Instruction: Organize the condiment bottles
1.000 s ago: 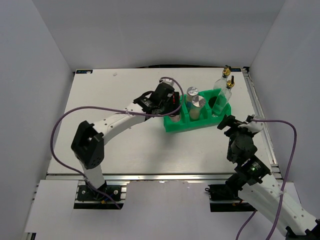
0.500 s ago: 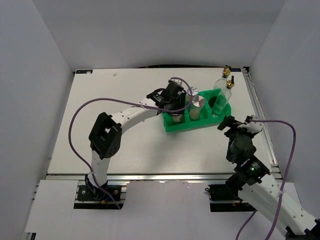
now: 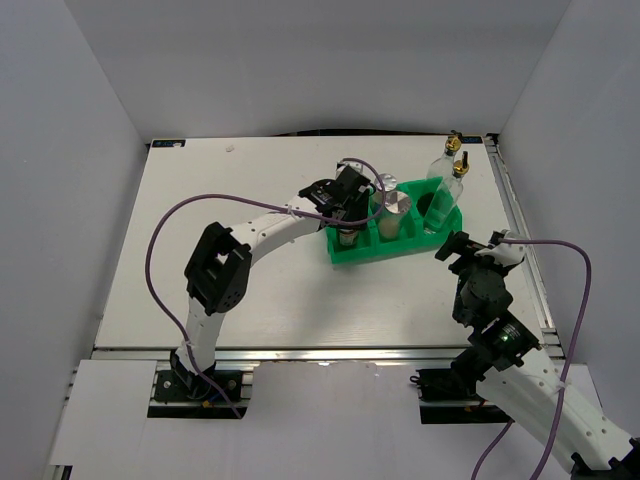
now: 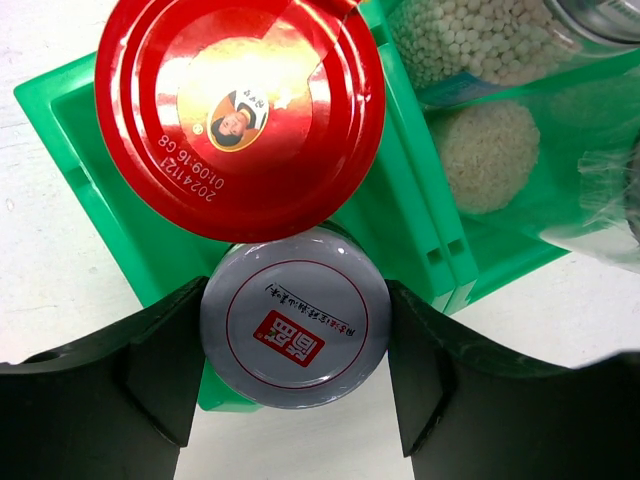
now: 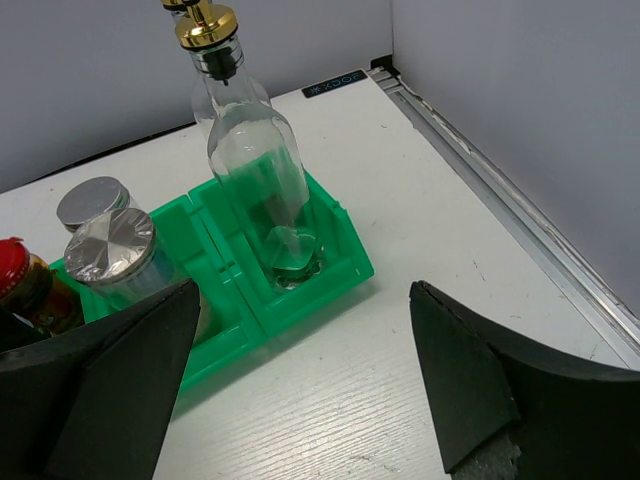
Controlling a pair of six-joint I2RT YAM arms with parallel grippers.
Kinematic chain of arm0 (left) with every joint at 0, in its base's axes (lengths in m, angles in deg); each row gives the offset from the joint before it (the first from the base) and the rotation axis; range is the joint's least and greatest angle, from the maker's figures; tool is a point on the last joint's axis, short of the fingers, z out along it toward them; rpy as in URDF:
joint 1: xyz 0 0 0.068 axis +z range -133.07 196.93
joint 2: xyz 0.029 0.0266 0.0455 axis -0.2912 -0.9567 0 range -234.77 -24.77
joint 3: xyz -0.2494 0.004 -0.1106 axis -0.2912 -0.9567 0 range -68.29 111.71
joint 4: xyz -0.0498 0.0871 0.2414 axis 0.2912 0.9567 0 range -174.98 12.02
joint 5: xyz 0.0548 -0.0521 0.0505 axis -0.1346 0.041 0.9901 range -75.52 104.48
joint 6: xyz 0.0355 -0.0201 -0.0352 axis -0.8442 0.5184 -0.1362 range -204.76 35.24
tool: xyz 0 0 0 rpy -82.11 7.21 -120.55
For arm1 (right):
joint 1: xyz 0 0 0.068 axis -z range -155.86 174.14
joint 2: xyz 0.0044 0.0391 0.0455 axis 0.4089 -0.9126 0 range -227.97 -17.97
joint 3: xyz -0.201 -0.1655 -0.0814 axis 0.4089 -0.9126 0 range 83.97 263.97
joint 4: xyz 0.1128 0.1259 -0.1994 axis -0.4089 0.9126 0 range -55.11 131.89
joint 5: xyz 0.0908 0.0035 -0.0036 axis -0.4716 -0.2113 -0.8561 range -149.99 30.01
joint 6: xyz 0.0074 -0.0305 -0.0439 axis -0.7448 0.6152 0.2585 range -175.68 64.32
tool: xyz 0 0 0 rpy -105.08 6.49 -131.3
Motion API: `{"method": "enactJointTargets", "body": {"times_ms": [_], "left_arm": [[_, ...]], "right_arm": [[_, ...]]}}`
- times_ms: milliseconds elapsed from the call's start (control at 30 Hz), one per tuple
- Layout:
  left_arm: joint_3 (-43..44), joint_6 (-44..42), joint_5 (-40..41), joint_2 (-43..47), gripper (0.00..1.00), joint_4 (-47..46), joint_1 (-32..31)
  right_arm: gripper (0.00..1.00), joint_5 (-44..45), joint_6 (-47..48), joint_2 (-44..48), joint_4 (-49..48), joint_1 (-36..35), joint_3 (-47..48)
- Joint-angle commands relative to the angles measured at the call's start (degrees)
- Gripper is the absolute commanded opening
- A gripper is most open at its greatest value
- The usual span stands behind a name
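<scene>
Green plastic is what I look for first: the tray (image 3: 375,250) sits toward the far right of the white table (image 3: 200,160), and my left gripper (image 4: 296,335) is over its left end. On the left wrist feed the two black fingers (image 4: 150,370) press against either side of a small jar (image 4: 292,300) with a grey lid and a red mark. I read the gripper as clamped on that jar, with only the jar's width between the jaws. The jar is at the near end of the tray's left compartment, and from this angle its lid overhangs the front wall. I cannot tell whether its base is down on the tray floor. Right behind it, in the same compartment, is the red-capped bottle (image 4: 240,110).

The middle compartment appears to hold two silver-lidded shakers (image 5: 120,250), one behind the other. One is filled with white beads and the other with finer pale grains. A tall glass bottle (image 5: 255,160) with a gold pourer stands upright in the right compartment. A second glass bottle (image 3: 441,166) stands just behind the first; I cannot tell if it is in the tray or touches it.

My right gripper (image 5: 300,400) hangs over bare table in front of the tray's right end, fingers spread wide, nothing in them.
</scene>
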Motion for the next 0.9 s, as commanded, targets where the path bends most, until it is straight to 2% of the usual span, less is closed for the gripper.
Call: {"method": "enactJointTargets", "body": {"times_ms": [0, 33, 67, 133, 200, 333, 400, 467, 533, 767, 867], "left_arm": [[2.3, 0.2, -0.2, 1.3, 0.21, -3.7, -0.2], [2.2, 0.3, -0.5, 1.3, 0.25, -3.7, -0.2], [2.2, 0.3, -0.6, 1.4, 0.37, -3.7, -0.2], [2.2, 0.3, -0.5, 1.5, 0.43, -3.4, -0.2], [2.1, 0.3, -0.9, 1.7, 0.57, -3.1, -0.3], [1.7, 0.6, -1.6, 2.6, 0.68, -3.0, -0.2], [1.2, 0.6, -1.8, 3.0, 0.78, -3.6, -0.2], [1.0, 0.7, -1.9, 3.6, 0.8, -3.7, -0.2], [1.1, 0.6, -2.7, 4.1, 0.96, -3.7, -0.2], [2.2, 0.3, -1.8, 6.5, 0.98, -1.0, -0.2], [-0.5, 0.3, -2.6, 10.6, 0.98, -2.4, -0.2]], "right_arm": [[0.9, 1.5, 0.1, 0.1, -3.0, 0.2, -0.5], [0.89, 1.5, 0.2, 0.2, -3.0, 0.3, -0.5], [0.89, 1.5, 0.1, 0.1, -3.0, 0.3, -0.5], [0.89, 1.5, 0.1, 0.2, -3.0, 0.3, -0.5], [0.89, 1.4, 0.1, 0.3, -2.9, 0.3, -0.4], [0.89, 1.3, -0.1, 0.5, -2.8, 0.3, -0.6], [0.89, 1.0, -0.1, 0.5, -2.7, 0.2, -0.5], [0.89, 0.2, -0.1, 0.6, -2.6, 0.3, -0.3], [0.89, 0.0, -0.1, 0.7, -2.8, 0.3, -0.3], [0.9, 0.1, -0.1, 1.3, -2.5, 0.3, -0.4], [0.89, 0.0, 0.0, 1.2, -2.4, 0.3, -0.4]]}}
